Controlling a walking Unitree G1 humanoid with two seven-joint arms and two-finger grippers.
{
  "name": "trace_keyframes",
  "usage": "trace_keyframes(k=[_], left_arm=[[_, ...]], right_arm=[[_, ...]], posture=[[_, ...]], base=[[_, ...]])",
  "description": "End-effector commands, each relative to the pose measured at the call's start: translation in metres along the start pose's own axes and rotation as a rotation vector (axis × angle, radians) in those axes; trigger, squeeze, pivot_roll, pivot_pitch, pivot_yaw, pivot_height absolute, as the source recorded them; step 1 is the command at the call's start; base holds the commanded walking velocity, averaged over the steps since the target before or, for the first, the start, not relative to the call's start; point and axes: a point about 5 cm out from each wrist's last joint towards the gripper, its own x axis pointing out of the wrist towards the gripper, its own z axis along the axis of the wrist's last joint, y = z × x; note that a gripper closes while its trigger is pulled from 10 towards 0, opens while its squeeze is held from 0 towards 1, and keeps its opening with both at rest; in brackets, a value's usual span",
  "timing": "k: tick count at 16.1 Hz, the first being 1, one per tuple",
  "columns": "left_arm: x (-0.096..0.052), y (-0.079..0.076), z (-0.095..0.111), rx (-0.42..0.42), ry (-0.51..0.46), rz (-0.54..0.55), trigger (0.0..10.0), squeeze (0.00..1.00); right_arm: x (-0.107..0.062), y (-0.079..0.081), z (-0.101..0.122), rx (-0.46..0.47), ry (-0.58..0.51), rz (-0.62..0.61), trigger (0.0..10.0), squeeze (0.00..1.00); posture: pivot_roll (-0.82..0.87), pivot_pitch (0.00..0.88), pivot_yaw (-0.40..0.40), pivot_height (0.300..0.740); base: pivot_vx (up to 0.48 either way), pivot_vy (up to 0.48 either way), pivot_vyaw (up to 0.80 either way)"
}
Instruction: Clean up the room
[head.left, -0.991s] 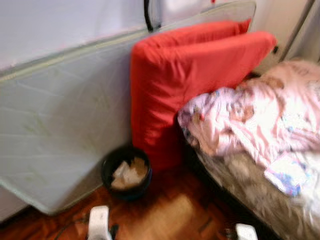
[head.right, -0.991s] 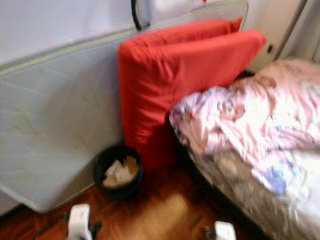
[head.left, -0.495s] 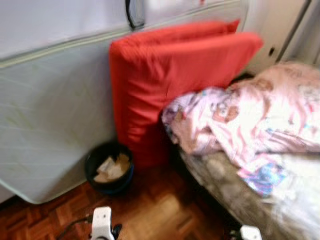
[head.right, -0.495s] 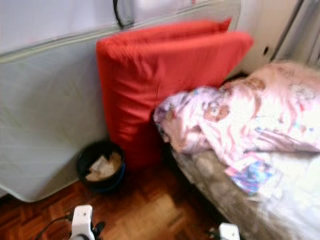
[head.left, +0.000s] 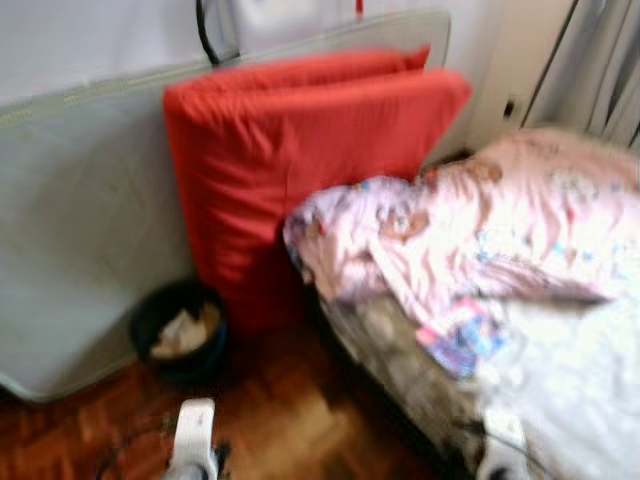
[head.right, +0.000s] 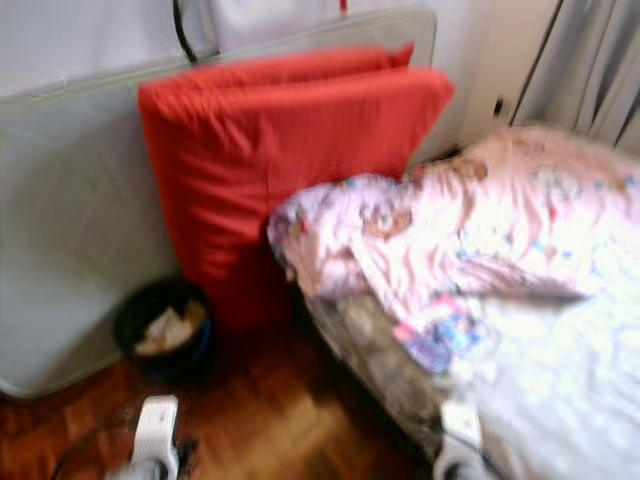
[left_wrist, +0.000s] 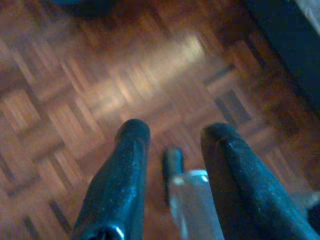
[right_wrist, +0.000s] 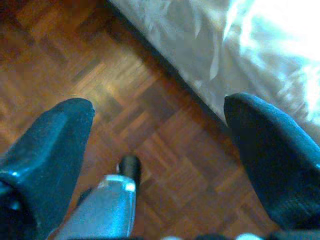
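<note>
A rumpled pink blanket (head.left: 480, 230) lies heaped on the bed at the right. A small colourful item (head.left: 460, 335) rests near the bed's front edge. A black bin (head.left: 178, 330) holding crumpled paper stands on the parquet by the wall. My left gripper (left_wrist: 175, 132) hangs open over bare parquet, with nothing between its fingers. My right gripper (right_wrist: 157, 110) is wide open above the floor, beside the pale bed sheet (right_wrist: 200, 50). Both arms show as pale wrists at the bottom of the eye views, the left arm (head.left: 195, 440) and the right arm (head.left: 500, 440).
A folded red mattress (head.left: 290, 160) leans upright between bin and bed. Behind it a large grey mattress (head.left: 80, 220) rests against the wall. Grey curtains (head.left: 600, 70) hang at the far right. Open parquet floor (head.left: 290, 420) lies in front of me. The picture is blurred.
The whole picture has slid left, so the camera has turned right and more of the bed and curtain shows. Both arms stay low at the bottom edge.
</note>
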Motion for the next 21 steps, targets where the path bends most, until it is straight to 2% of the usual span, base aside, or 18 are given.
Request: trace_keyframes(k=[1, 21], left_arm=[[-0.0014, 0.0054, -0.0060, -0.012, 0.028, 0.015, 10.0, 0.00], [-0.0012, 0.0054, -0.0042, -0.041, 0.012, 0.020, 10.0, 0.00]], right_arm=[[0.0002, 0.0046, -0.0060, 0.019, 0.023, 0.014, 10.0, 0.00], [0.0003, 0.0048, -0.0053, 0.022, 0.024, 0.020, 10.0, 0.00]], posture=[[-0.03, 0.000, -0.005, 0.740], [-0.04, 0.000, -0.003, 0.740]], base=[[0.000, 0.000, 0.00], [0.000, 0.000, 0.00]])
